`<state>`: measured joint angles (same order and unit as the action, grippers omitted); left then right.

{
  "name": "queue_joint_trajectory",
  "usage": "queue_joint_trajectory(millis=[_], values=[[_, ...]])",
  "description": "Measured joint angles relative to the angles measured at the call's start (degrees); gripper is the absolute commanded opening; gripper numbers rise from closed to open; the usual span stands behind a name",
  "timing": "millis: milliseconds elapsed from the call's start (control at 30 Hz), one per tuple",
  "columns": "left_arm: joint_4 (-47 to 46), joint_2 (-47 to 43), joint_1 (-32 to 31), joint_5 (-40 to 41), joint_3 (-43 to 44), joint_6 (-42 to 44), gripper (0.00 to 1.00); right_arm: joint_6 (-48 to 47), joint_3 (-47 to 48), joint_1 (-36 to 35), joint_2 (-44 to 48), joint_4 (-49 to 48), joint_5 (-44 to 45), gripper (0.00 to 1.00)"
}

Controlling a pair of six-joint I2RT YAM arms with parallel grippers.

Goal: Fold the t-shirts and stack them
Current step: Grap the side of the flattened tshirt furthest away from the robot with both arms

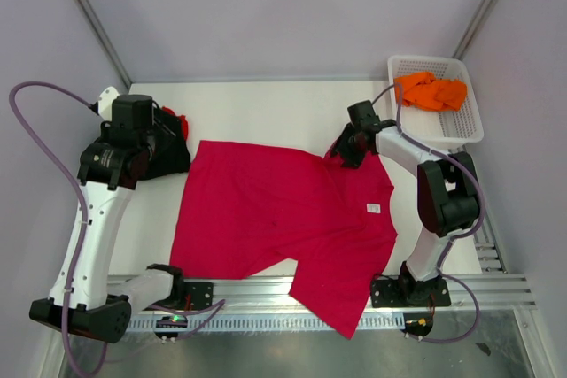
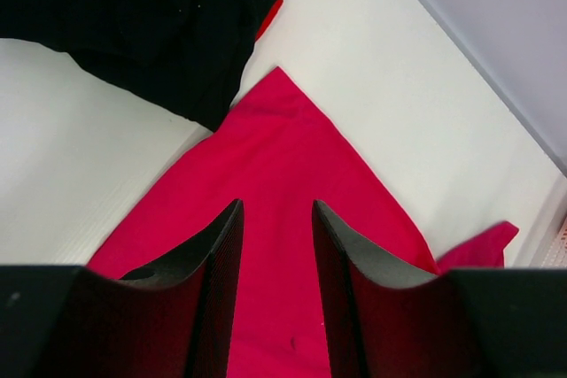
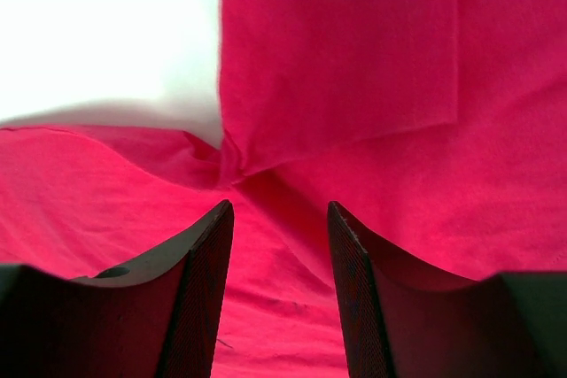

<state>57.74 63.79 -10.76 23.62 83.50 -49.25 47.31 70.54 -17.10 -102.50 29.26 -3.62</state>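
Note:
A large crimson t-shirt (image 1: 275, 214) lies spread on the white table, its small white label (image 1: 373, 208) near the right side. My left gripper (image 1: 177, 150) is open and empty, its jaws high over the shirt's far left corner (image 2: 279, 95). My right gripper (image 1: 342, 153) is open and empty, low over a folded sleeve and wrinkles at the shirt's far right edge (image 3: 337, 59). A black t-shirt (image 1: 166, 158) lies at the far left with a red one (image 1: 182, 121) showing behind it. An orange t-shirt (image 1: 431, 91) lies in the basket.
The white mesh basket (image 1: 452, 133) stands at the far right corner. The crimson shirt's near right part (image 1: 341, 303) hangs over the front edge onto the metal rail (image 1: 496, 289). Bare table (image 1: 266, 112) lies beyond the shirt.

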Motion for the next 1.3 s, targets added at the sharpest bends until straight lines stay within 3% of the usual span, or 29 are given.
queue_joint_trajectory(millis=[700,1300], values=[[0.0,1.2,0.0,0.0,0.0,0.2,0.4,0.9,-2.4,0.1,-0.2,0.2,4.6,0.51],[0.0,1.2,0.0,0.3,0.0,0.2,0.4,1.7,-4.1,5.1,-1.0,-1.0,8.2,0.51]])
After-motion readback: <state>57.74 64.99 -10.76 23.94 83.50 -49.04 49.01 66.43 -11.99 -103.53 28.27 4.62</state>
